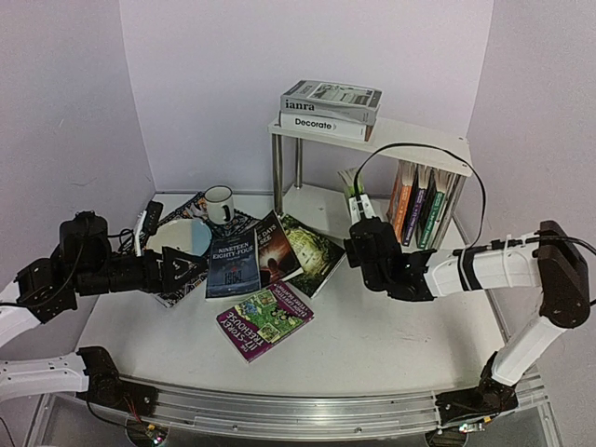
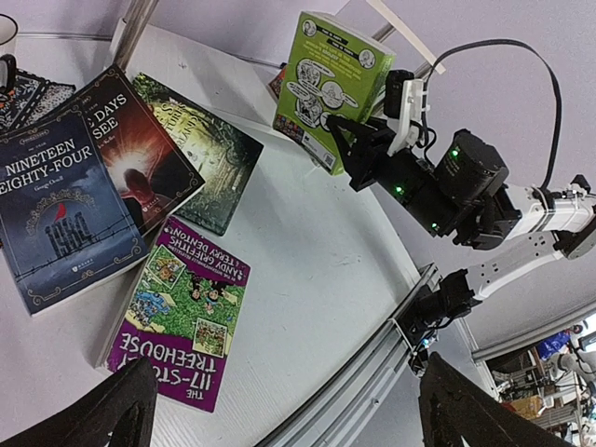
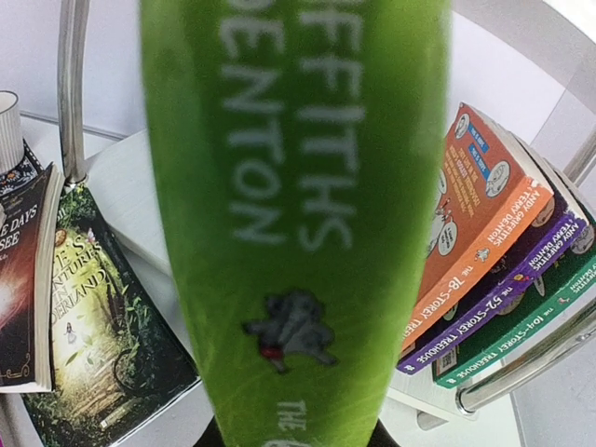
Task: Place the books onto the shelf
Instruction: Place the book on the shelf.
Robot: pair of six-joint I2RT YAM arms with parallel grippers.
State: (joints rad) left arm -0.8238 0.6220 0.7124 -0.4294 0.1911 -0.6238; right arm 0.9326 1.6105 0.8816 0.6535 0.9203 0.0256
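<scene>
Green paperback (image 2: 335, 79) clenched upright in right tool (image 2: 349, 149), just left of shelf's standing books.

Gripped near a lower corner, cover facing the left arm, close to shelf's lower tier. On that tier: row of Treehouse paperbacks (image 3: 494, 270), orange, purple and green, standing and leaning together. On top board: two thick books (image 1: 331, 107) stacked flat. Loose on desk (image 1: 372, 326), left of shelf: dark blue novel (image 1: 233, 265) with two more dark books beside it, purple Treehouse paperback (image 1: 265, 319) nearest the arms. Right arm stretched leftward across desk, forearm about level. Left tool (image 1: 191, 270) released, fingers spread wide, low over desk's left side, pointing toward the loose books.
</scene>
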